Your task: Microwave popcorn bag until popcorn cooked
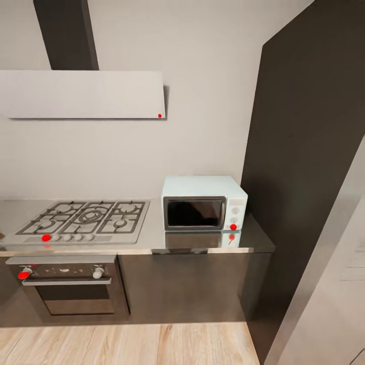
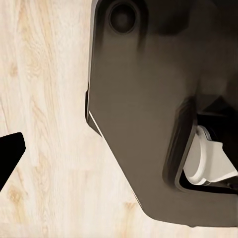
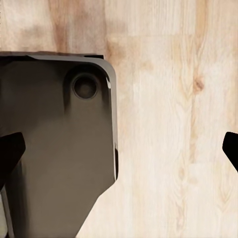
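The pale mint-blue microwave [image 1: 204,203] stands on the grey countertop [image 1: 152,238] at its right end, with its dark glass door closed and a red light by its knobs. The popcorn bag and the popcorn are out of view. My left gripper [image 2: 119,153] hangs over the wood floor and my own dark base, with one black fingertip [image 2: 10,153] at the picture's edge. My right gripper [image 3: 119,151] is open above the floor with nothing between its fingers [image 3: 10,153].
A gas hob [image 1: 86,218] lies left of the microwave, with a black-and-steel oven [image 1: 71,286] below it. A slanted white hood [image 1: 83,94] hangs above. A tall dark cabinet [image 1: 304,152] stands at the right. Light wood floor [image 1: 126,344] lies before the cabinets.
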### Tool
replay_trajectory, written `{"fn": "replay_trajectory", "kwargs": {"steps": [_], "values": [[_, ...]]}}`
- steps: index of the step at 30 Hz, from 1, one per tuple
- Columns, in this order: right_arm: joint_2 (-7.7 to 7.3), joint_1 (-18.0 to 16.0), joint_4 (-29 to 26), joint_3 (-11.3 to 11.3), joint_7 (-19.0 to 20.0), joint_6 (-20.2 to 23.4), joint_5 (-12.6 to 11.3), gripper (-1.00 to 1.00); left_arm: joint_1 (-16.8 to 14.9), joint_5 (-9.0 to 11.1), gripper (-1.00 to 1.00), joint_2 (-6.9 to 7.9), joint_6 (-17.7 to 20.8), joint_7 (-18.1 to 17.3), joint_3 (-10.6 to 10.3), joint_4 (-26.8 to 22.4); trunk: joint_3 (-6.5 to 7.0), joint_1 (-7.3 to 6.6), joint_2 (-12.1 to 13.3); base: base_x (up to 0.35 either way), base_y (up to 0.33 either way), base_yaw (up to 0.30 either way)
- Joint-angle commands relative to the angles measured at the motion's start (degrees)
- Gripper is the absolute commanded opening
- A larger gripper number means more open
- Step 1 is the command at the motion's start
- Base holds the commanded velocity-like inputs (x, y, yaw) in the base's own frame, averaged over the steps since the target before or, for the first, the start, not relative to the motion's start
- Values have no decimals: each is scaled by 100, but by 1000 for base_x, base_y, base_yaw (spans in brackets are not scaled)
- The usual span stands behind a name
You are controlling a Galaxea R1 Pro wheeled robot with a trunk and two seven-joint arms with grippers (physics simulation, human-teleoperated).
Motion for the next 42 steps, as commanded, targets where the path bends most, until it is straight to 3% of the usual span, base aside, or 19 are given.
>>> {"fn": "replay_trajectory", "kwargs": {"steps": [1, 6, 17, 20, 30, 36, 42], "values": [[-1, 2, -8, -2, -11, -10, -3, 100, 2, 1, 100, -1, 10, 0, 37, -13, 9, -20, 33, 0, 0, 0], [1, 2, -8, -3, -9, -10, -3, 100, 2, 1, 100, -1, 10, 2, 37, -13, 99, -129, 233, 0, 0, 0], [1, 2, -12, -8, -9, -10, -3, 100, 2, 1, 100, -1, 10, -3, 37, -13, 99, -129, 233, 0, 0, 0], [18, 2, -505, 0, -15, -10, -1, 100, 2, 1, 100, -7, -18, -4, 24, -13, 99, -129, 233, 0, 0, 0], [22, 2, -3037, 56, -13, 8, 13, 100, 2, 1, 100, -2, -51, -12, 11, -4, 99, -129, 233, 0, 0, 0], [27, 2, -4545, 651, -29, -19, 15, 100, 2, 1, 100, -1, -52, -13, 11, -1, 99, -129, 233, 0, 0, 0], [24, 2, -5461, 767, -35, -570, 22, 100, 2, 1, 100, 3, -45, -13, 11, 12, 99, -129, 233, 0, 0, 0]]}}
